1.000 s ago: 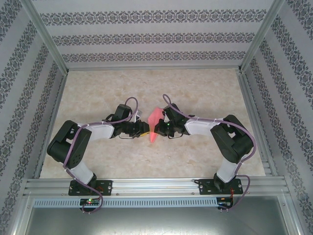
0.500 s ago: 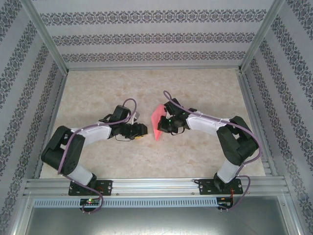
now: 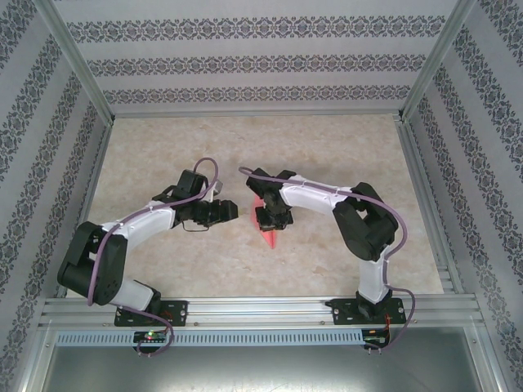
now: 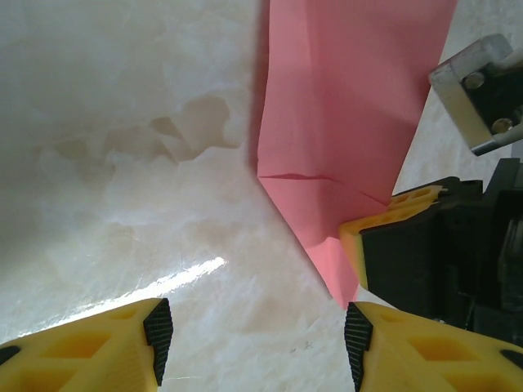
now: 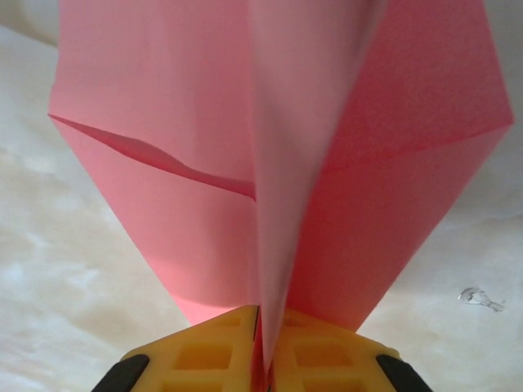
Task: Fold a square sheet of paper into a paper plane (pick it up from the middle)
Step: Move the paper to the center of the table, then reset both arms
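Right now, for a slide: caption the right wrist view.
Right end effector pinches the folded pink-red paper plane along its centre crease.

The paper plane (image 3: pixel 270 238) juts from the right fingers (image 3: pixel 267 221), nose pointing nearward; left fingers (image 3: pixel 234 211) just beside it.

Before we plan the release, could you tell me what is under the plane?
Marbled table shows around the plane, whose centre fold is pinched in the right gripper. The patch directly beneath is covered by the paper.
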